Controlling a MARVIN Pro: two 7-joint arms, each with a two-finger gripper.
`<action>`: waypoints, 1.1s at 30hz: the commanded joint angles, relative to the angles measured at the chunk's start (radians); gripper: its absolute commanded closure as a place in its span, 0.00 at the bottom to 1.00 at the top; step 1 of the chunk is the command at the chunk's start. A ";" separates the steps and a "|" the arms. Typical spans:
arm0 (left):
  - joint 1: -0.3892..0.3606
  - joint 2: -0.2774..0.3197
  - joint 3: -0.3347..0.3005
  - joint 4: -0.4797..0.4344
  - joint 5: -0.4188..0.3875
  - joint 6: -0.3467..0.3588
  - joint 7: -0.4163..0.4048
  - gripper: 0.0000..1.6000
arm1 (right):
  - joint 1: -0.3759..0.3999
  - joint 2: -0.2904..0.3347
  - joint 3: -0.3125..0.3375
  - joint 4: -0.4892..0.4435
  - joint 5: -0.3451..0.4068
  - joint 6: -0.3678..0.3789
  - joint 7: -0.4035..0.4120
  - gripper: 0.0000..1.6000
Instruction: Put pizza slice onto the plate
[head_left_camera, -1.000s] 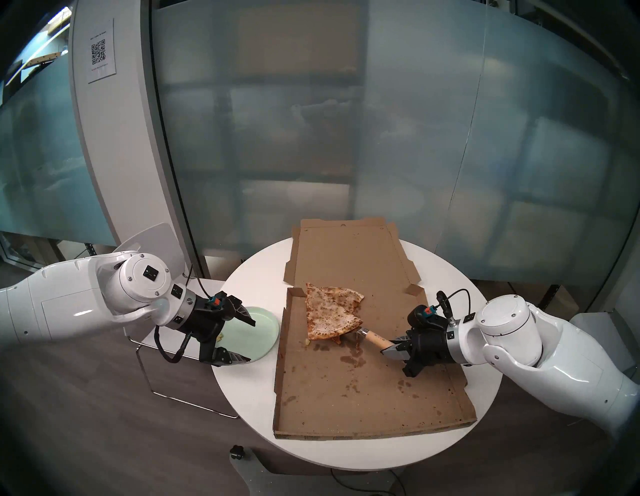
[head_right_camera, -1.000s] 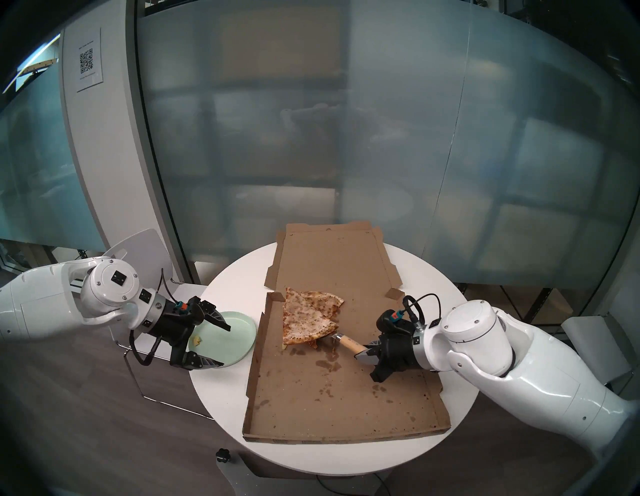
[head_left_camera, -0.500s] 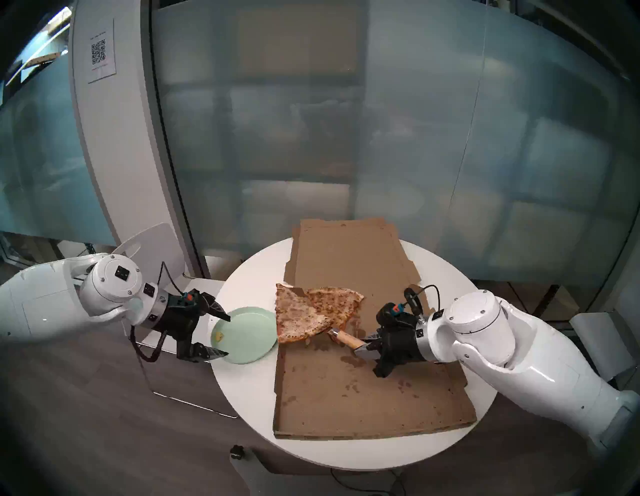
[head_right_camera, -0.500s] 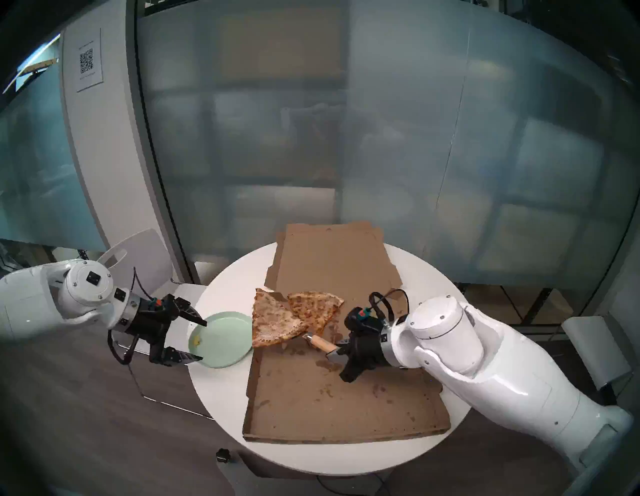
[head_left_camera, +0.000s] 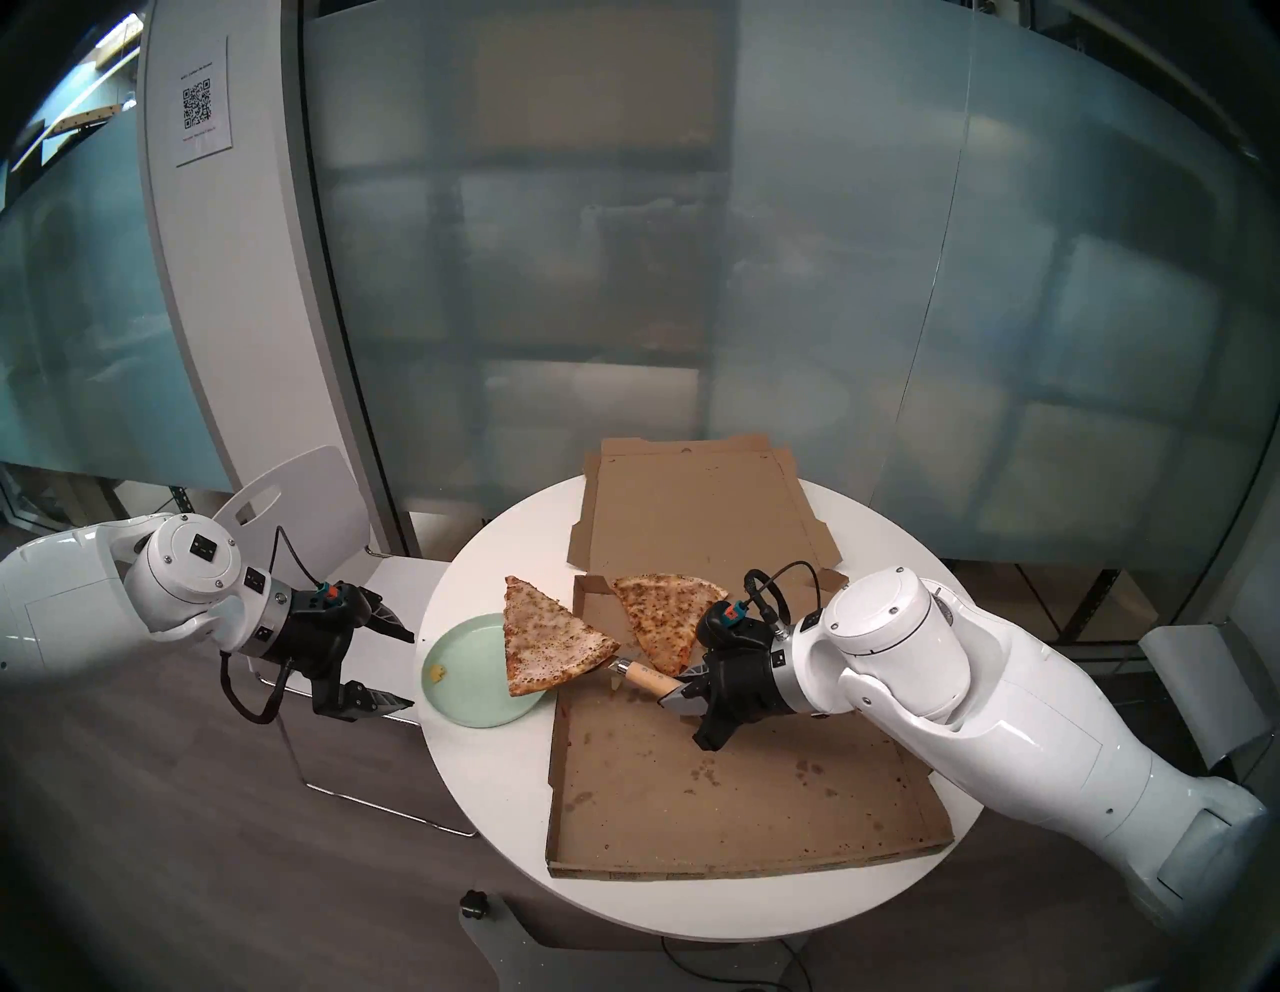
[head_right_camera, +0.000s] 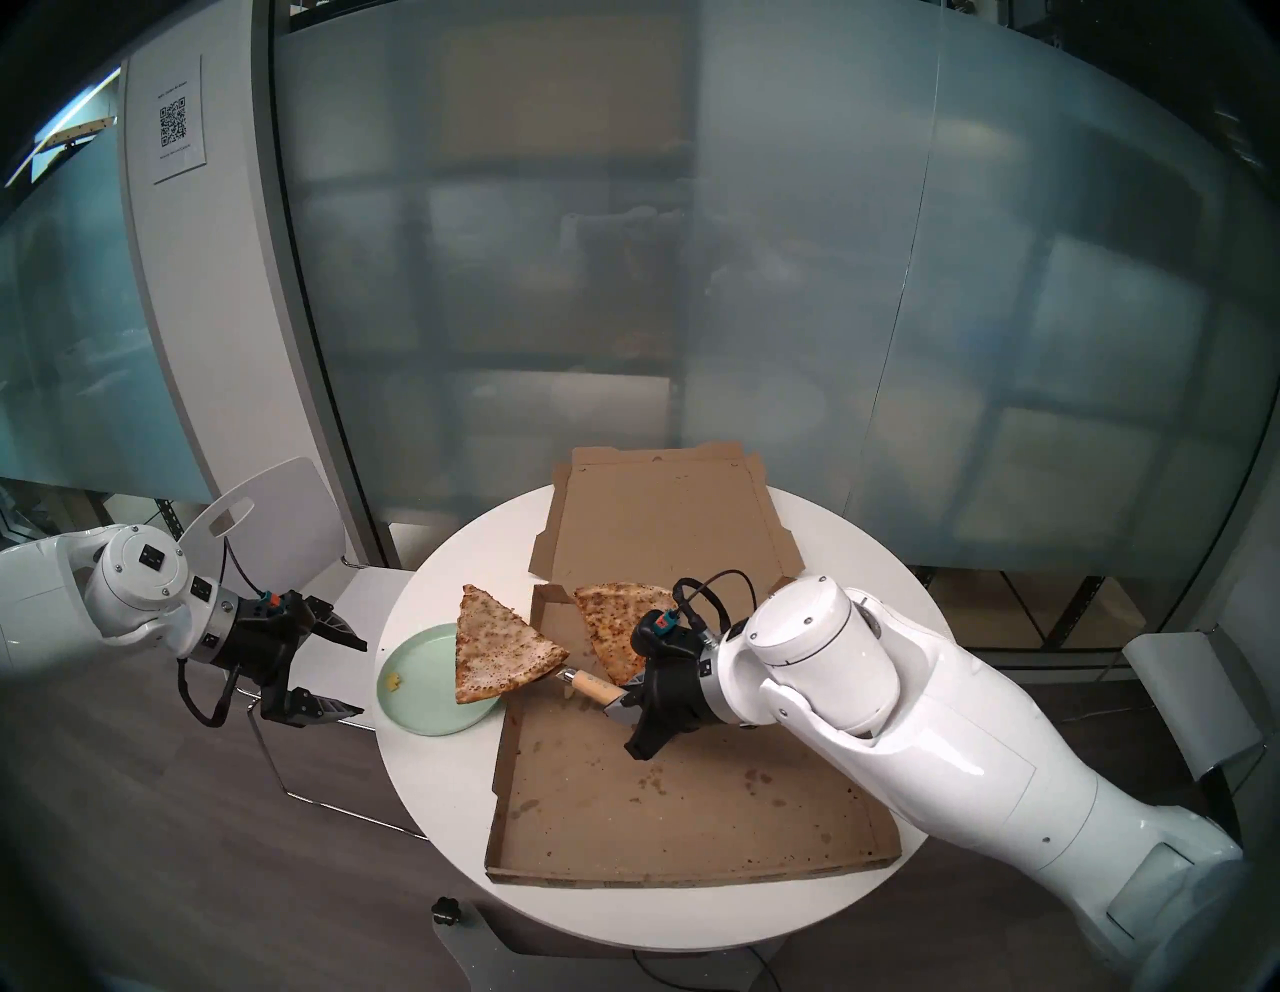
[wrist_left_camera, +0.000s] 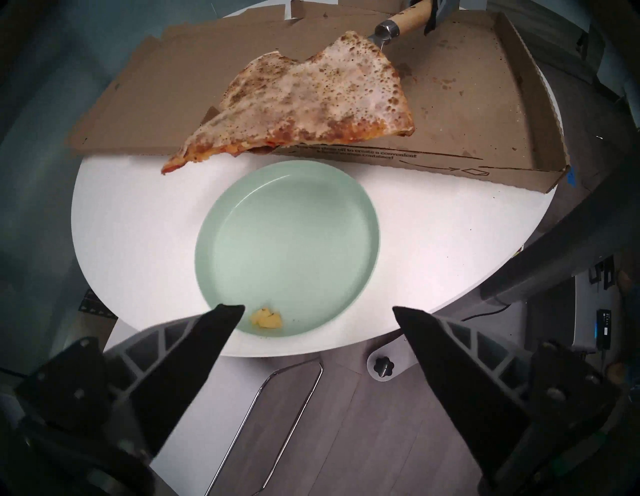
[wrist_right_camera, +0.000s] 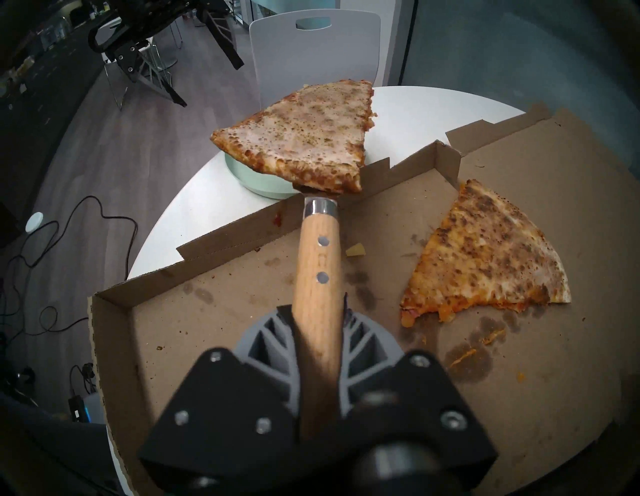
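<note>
While the right gripper (head_left_camera: 682, 695), clamped on a wooden-handled server (head_left_camera: 641, 678), carries the long pale-cheese pizza slice (head_left_camera: 547, 636) tip-far over the right rim of the round mint-green plate (head_left_camera: 463, 665), the left gripper (head_left_camera: 412, 668) hangs open just left of it.

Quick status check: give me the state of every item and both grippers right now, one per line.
pizza slice: lifted on the server, partly over the plate, not set down.
pizza server: held by its wooden handle.
plate: on the table, only a small yellow crumb on it.
second slice: lying in the box.
pizza box: open, flat on the table.
right gripper: shut on pizza server.
left gripper: open, beside the plate, holding nothing.
</note>
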 joint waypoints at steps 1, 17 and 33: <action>-0.006 0.014 -0.008 0.016 -0.015 -0.022 -0.008 0.00 | 0.089 -0.091 -0.029 0.017 -0.023 -0.003 0.011 1.00; -0.003 0.021 0.005 0.079 -0.036 -0.055 -0.049 0.00 | 0.152 -0.180 -0.100 0.099 -0.074 -0.002 0.043 1.00; 0.006 0.024 0.032 0.070 -0.051 -0.077 -0.048 0.00 | 0.186 -0.228 -0.146 0.174 -0.137 -0.020 0.053 1.00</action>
